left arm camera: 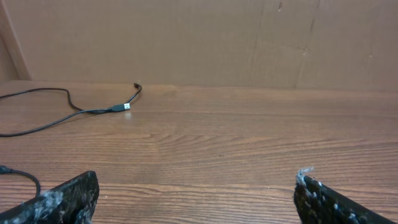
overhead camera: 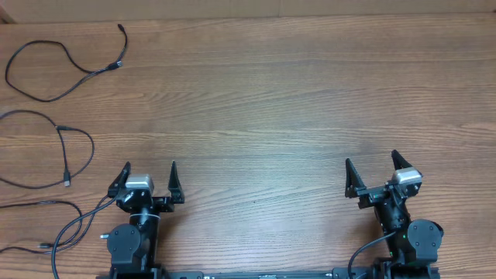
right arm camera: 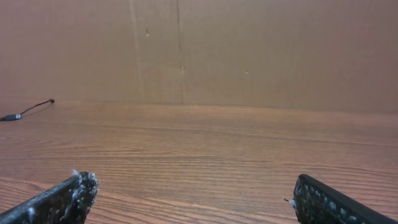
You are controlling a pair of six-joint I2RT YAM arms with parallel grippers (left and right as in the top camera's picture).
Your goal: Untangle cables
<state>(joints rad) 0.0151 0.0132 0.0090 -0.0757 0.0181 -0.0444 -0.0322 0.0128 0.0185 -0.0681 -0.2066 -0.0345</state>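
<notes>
Cables counted: three, each lying on its own at the left side of the tabletop (overhead camera: 271, 101).
I see the far cable (overhead camera: 93, 72) as a loose loop by the back left corner, the middle cable (overhead camera: 91, 147) looped below it, and the near cable (overhead camera: 46, 203) running off the left edge beside the left arm. Two tools: left tool (overhead camera: 149, 167) spread wide and empty, right tool (overhead camera: 372, 159) spread wide and empty. Both sit at the near edge. The right one is well apart from all three cables.
</notes>
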